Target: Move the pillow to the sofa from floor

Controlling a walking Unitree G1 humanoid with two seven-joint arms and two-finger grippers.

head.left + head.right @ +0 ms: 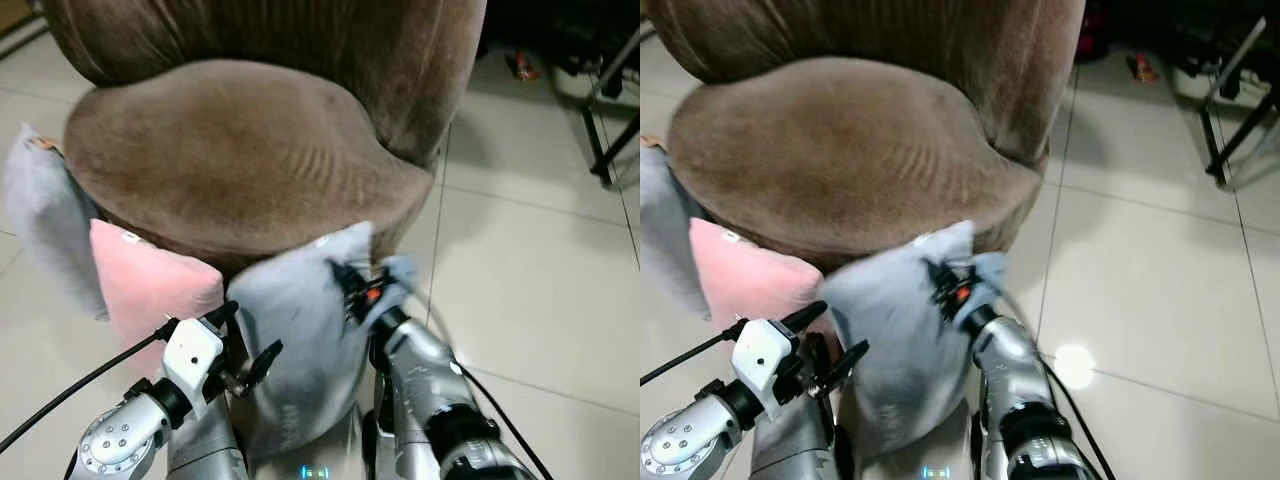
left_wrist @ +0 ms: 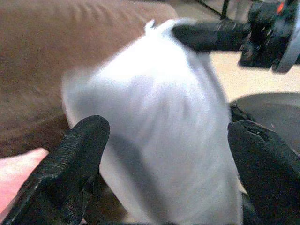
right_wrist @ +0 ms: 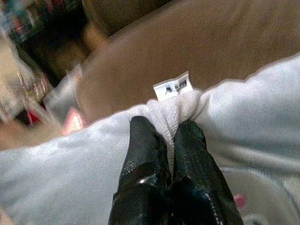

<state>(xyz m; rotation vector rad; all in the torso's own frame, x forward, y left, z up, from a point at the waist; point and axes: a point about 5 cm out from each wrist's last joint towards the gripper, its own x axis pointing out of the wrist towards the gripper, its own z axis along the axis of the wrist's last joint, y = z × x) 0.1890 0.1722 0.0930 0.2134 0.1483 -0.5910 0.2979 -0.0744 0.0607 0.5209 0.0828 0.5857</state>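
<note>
1. The right gripper point(image 3: 165, 136) has its fingers pinched tight on a fold at the top edge of the grey pillow point(image 1: 295, 330), just beside its white tag point(image 3: 172, 86). So small a bite could slip free.
2. The pillow hangs in front of the robot, just below the front edge of the brown sofa point(image 1: 240, 150) seat (not yet on it). It could catch on that edge when lifted.
3. The left gripper point(image 1: 245, 345) sits beside the pillow with fingers spread wide, holding nothing; no backup if it drops.
4. A pink pillow point(image 1: 145, 285) and another grey pillow point(image 1: 40, 215) lean against the sofa and could be knocked.
</note>
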